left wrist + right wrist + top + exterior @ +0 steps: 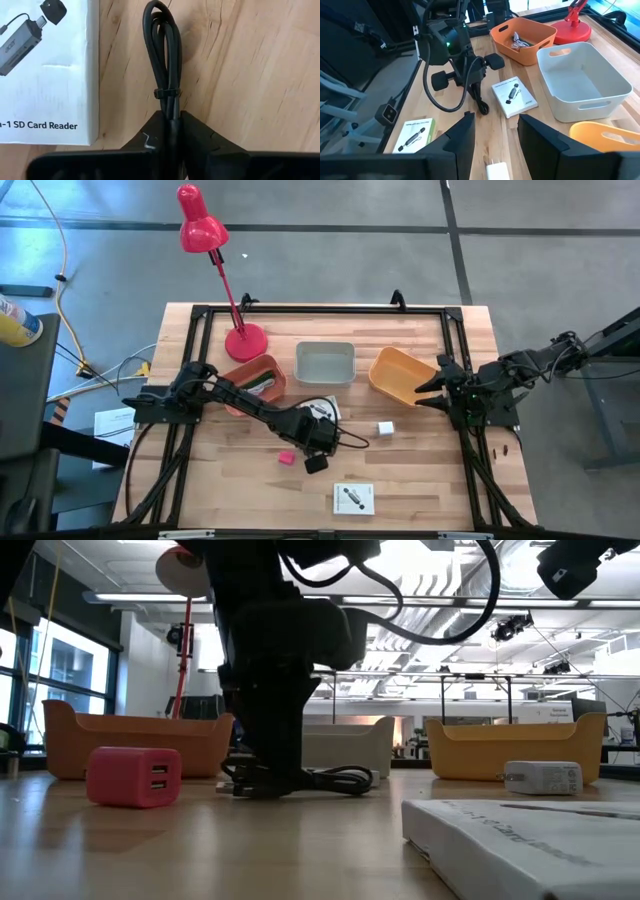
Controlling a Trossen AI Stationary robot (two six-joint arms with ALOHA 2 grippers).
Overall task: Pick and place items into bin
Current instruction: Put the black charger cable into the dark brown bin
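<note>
My left gripper is down at the table's middle, shut on the coiled black cable, which lies beside a white square packet printed "SD Card Reader". A tiny pink block and a tiny white block rest flat on the wood. A second white packet lies near the table's near edge. My right gripper waits open over the right side, by the orange bin. Silvery bits lie in the red-orange bin. My left gripper pinches the black cable between its two fingers, at the bundle just behind its thin tie. The fingers come from above, pointing down. The cable's looped end lies on the wood, and the rest trails on the table.
A white bin stands between the red-orange and orange bins along the far side. A red desk lamp stands at the far left. A black frame runs around the table's edge. Bare wood shows near the front left.
</note>
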